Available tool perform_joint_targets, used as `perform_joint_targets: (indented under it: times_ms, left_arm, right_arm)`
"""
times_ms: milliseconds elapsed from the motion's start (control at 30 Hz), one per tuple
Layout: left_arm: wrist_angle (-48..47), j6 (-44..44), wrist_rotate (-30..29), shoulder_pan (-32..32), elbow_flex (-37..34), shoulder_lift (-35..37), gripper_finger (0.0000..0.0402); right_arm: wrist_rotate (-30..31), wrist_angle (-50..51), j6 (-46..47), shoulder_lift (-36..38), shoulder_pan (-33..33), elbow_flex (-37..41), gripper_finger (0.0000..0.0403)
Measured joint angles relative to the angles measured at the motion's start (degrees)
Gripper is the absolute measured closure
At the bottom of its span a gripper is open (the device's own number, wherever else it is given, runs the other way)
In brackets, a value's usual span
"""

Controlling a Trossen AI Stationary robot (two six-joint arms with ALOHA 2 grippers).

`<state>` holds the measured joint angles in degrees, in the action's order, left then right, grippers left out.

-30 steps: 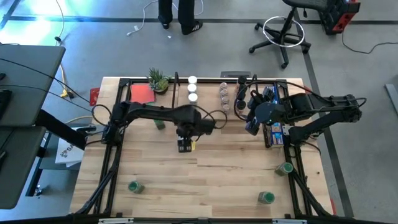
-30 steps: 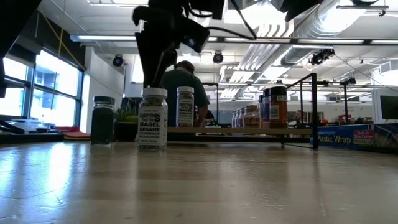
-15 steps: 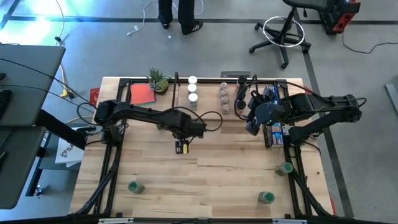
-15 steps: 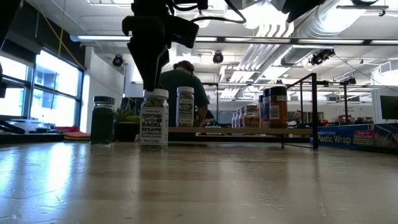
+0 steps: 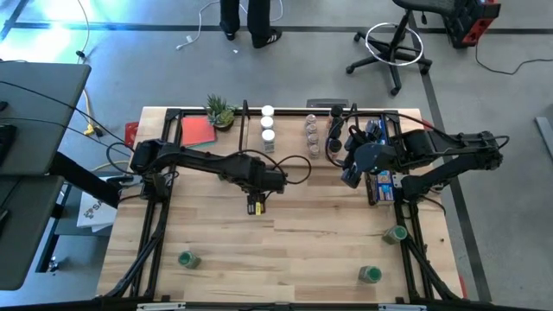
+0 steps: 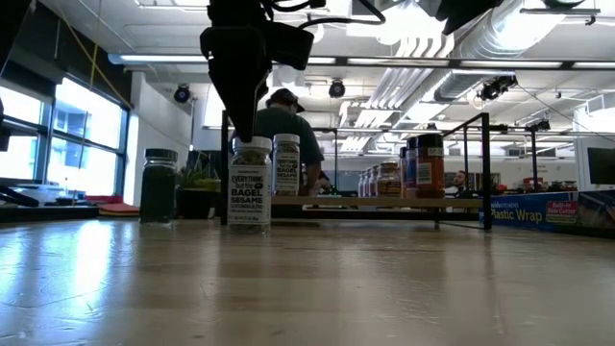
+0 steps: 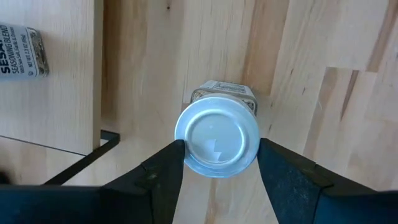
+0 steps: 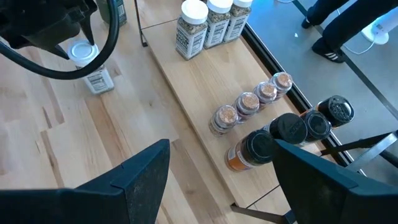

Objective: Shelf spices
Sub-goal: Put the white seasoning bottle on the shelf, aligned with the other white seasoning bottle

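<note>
I had the left gripper point(image 7: 216, 163) over the bagel seasoning jar point(image 7: 217, 137), its fingers point(image 7: 166, 163) spread, flanking the lid. The right gripper point(image 8: 217, 163) hovered spread above the shelf point(image 8: 205, 81).

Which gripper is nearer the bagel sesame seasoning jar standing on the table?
Left. The left gripper is directly over the bagel sesame jar, fingers either side of its lid. The right gripper hangs apart by the shelf, over toward the right.

White-lidded jar point(image 7: 217, 139); dark gripper point(image 7: 217, 177); pale wood table point(image 7: 323, 74).
</note>
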<state>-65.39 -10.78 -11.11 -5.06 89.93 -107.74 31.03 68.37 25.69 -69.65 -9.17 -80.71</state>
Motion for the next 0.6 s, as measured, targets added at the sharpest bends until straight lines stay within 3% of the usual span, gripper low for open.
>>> perform_joint_targets:
  times_ms: [300,600]
  left_arm:
    - [-0.4,-2.7,3.3,0.0,0.1,0.1,0.0189]
    - [-3.3,-4.6,7.4,2.4,2.9,-0.2,0.013]
  right_arm:
    - [0.0,0.0,0.0,0.0,0.0,0.0,0.0128]
    - [0.0,0.0,0.0,0.0,0.0,0.0,0.0128]
